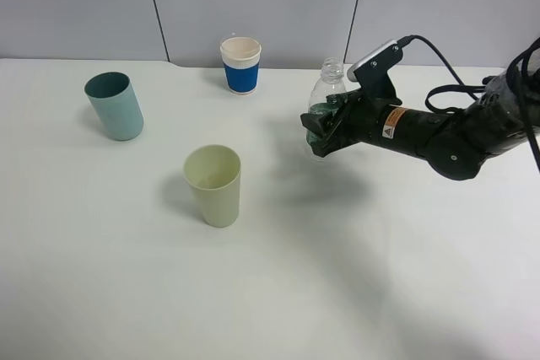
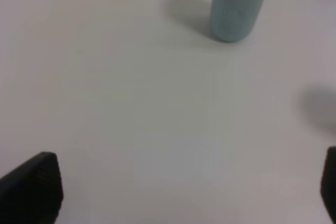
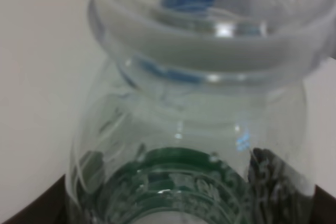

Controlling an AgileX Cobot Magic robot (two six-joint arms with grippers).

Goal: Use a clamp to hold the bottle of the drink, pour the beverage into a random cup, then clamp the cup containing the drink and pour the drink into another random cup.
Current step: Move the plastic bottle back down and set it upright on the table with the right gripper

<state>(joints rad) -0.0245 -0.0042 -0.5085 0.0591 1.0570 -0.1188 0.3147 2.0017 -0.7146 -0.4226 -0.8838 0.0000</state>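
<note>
My right gripper (image 1: 321, 133), the clamp, is shut on the labelled lower part of the bottle (image 1: 328, 83) and holds it roughly upright above the table, right of the pale yellow-green cup (image 1: 214, 185). Seen from the right wrist, the capless bottle (image 3: 194, 103) fills the picture with dark fingers (image 3: 31, 214) at its sides. I cannot make out the beverage inside. The teal cup (image 1: 115, 105) stands at the far left. My left gripper (image 2: 181, 192) is open over bare table, its fingertips (image 2: 37, 182) far apart, with the teal cup (image 2: 236, 6) ahead of it. The left arm is outside the high view.
A white paper cup with a blue sleeve (image 1: 241, 64) stands at the back, near the wall and left of the bottle. The white table (image 1: 354, 276) stretches wide in front of the cups. The right arm's black cable (image 1: 447, 73) loops above the table at the right.
</note>
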